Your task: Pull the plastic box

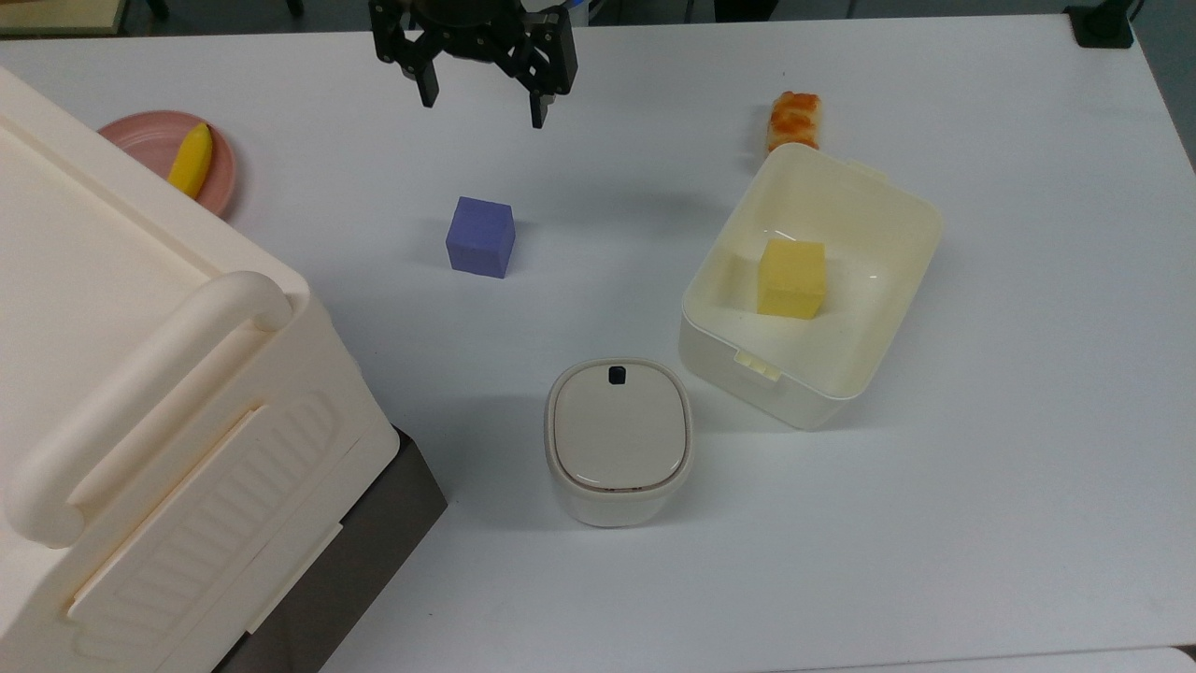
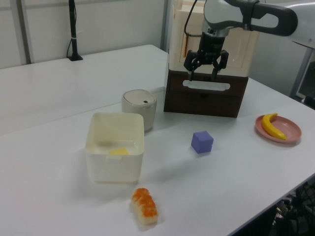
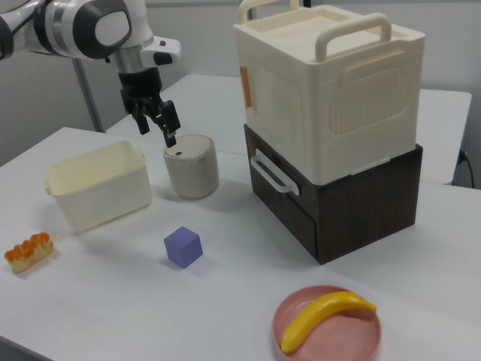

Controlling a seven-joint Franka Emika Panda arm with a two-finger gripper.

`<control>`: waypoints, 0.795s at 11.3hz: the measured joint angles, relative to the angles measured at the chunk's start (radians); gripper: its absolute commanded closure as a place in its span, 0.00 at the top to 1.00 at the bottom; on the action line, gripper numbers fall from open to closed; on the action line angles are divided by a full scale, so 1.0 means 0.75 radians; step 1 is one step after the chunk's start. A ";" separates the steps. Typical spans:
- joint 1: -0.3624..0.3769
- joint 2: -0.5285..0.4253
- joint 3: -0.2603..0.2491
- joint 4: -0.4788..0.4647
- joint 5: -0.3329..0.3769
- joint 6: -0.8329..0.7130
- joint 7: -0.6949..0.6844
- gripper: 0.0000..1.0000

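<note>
Nearest: big cream plastic crate (image 1: 140,393), top view's lower left.
Box: cream-white lidless plastic box (image 1: 811,280), right of centre on white counter (image 1: 981,514).
Fingers: black gripper (image 1: 481,98) up high, spread wide, holding nothing.
Tip: hook the rim, pull slowly.

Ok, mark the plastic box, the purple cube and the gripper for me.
plastic box (image 1: 883,201), top view, far inner wall.
purple cube (image 1: 481,222), top view, top face.
gripper (image 1: 483,105), top view, midway between its open fingertips.

Purple cube (image 1: 480,236), banana (image 1: 191,160) on pink plate (image 1: 220,173)
</note>
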 measured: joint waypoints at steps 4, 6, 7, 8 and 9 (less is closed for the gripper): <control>-0.002 -0.015 0.000 0.002 0.000 0.003 0.005 1.00; -0.005 -0.017 0.000 0.001 0.000 0.003 0.005 1.00; -0.007 -0.017 0.000 0.001 0.000 0.003 0.005 1.00; -0.010 -0.017 0.000 0.001 0.000 0.003 0.005 1.00; -0.011 -0.017 0.000 0.001 0.000 0.003 0.005 1.00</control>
